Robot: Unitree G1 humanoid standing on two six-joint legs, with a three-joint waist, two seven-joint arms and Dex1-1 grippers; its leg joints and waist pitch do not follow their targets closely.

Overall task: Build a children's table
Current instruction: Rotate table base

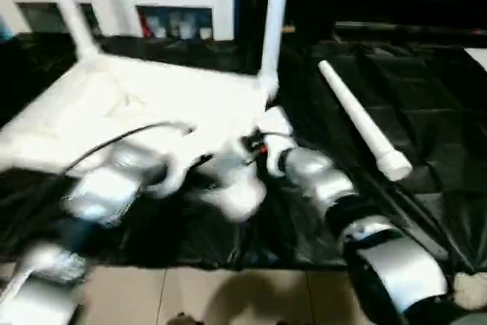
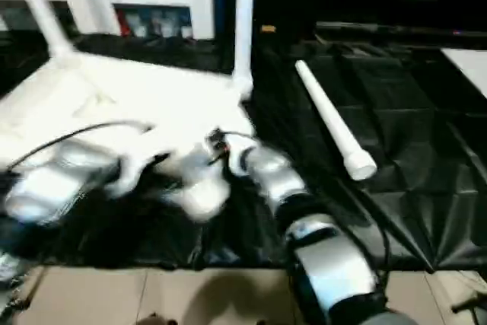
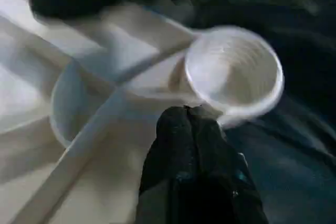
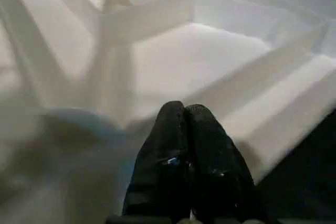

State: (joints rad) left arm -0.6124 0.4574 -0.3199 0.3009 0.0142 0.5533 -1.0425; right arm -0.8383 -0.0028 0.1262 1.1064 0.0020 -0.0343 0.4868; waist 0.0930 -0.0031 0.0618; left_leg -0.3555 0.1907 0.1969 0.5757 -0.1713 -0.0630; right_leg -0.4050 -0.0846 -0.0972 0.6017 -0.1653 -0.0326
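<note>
The white plastic rectangular tabletop (image 1: 144, 104) lies ribbed underside up on black sheeting (image 1: 426, 112), two legs already socketed upright (sockets face up for insertion). A third white tapered leg (image 1: 364, 121) lies beside it. Both hands, left hand (image 3: 191, 129) and right hand (image 4: 184, 124), are clenched empty near a corner socket (image 3: 233, 74).

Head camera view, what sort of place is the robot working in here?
Probably an indoor room set up for assembly: a black floor sheet spread over pale floor tiles, and a white glass-door cabinet behind the upturned white plastic tabletop.
</note>
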